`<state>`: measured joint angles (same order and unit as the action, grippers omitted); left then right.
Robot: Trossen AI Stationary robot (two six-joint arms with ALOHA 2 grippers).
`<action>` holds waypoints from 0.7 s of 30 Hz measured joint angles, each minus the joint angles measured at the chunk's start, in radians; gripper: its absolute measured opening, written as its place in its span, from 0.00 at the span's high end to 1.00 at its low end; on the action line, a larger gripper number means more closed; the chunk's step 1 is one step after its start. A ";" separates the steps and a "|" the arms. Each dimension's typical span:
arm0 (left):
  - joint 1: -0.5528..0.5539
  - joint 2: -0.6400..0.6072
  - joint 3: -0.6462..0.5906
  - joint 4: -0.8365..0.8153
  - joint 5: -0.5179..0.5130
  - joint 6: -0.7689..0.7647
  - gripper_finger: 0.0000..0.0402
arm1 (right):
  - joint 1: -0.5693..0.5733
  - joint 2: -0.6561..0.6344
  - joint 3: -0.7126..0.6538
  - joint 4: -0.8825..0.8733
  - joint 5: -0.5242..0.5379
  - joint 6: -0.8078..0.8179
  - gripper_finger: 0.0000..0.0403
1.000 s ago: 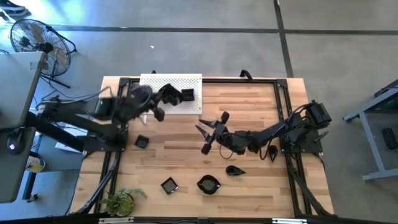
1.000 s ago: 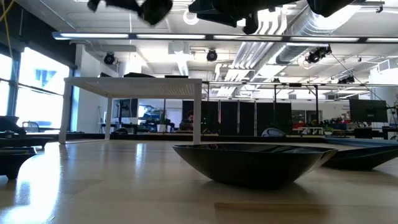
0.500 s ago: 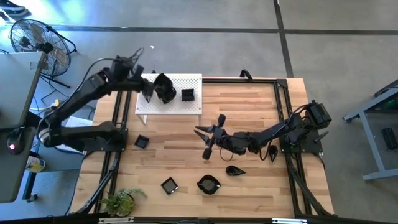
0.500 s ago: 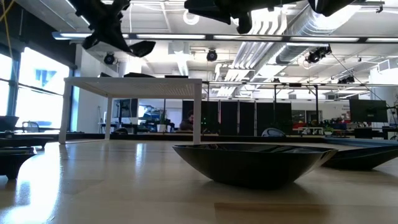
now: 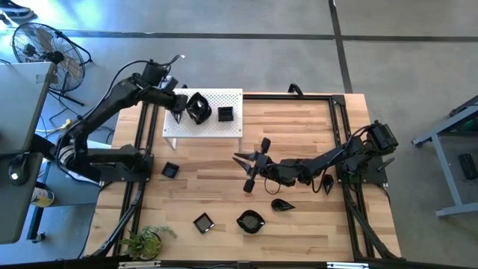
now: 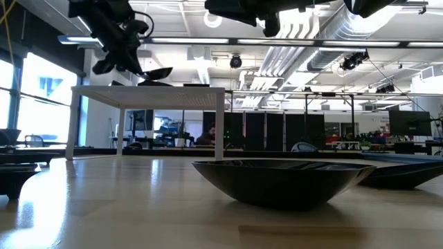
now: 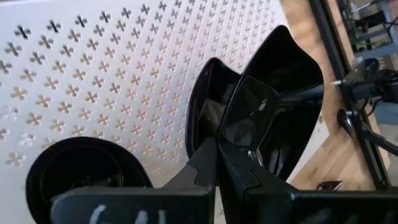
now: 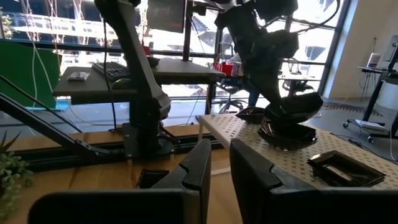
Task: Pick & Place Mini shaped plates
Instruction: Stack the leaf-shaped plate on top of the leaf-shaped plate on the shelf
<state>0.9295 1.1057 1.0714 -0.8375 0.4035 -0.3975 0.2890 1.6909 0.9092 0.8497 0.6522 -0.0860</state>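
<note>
High view — left tool (image 5: 181, 104), pinching a plate (image 5: 197, 107), has lowered over white board (image 5: 224, 127).

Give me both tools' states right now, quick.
Left tool: shut on a black mini plate, over the white perforated board.
Right tool: fingers slightly apart, holding nothing, above the table's middle.

Two dark jointed arms, black cables along their links, white scrawl on the left wrist.
</note>
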 joint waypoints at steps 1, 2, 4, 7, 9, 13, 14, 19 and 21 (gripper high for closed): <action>0.000 0.007 0.000 -0.005 0.004 -0.001 1.00 | 0.000 0.000 0.000 0.000 -0.004 0.000 0.88; 0.000 0.012 0.000 -0.011 0.011 -0.003 1.00 | 0.000 0.000 0.000 0.000 -0.006 0.000 0.88; 0.000 0.024 0.000 -0.014 0.024 -0.003 1.00 | 0.000 0.000 0.000 0.000 -0.009 0.000 0.88; 0.000 0.037 0.000 -0.020 0.020 -0.004 1.00 | 0.000 0.000 0.000 0.000 -0.009 0.000 0.88; 0.000 0.045 0.000 -0.022 0.008 -0.018 1.00 | 0.000 0.000 0.000 0.000 -0.009 0.000 0.88; 0.001 0.045 0.000 -0.027 0.000 -0.033 1.00 | 0.000 0.000 0.000 0.000 -0.010 0.000 0.89; 0.001 0.045 0.000 -0.028 0.001 -0.038 0.99 | 0.000 0.000 0.000 0.000 -0.010 0.000 0.89; 0.000 0.045 0.000 -0.044 0.006 -0.057 0.92 | 0.000 0.000 0.000 0.000 -0.011 0.000 0.88; 0.000 0.045 0.000 -0.054 0.006 -0.058 0.89 | 0.000 0.000 0.000 0.000 -0.011 0.000 0.88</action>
<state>0.9295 1.1507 1.0710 -0.8911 0.4099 -0.4558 0.2890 1.6909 0.9092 0.8497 0.6415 -0.0860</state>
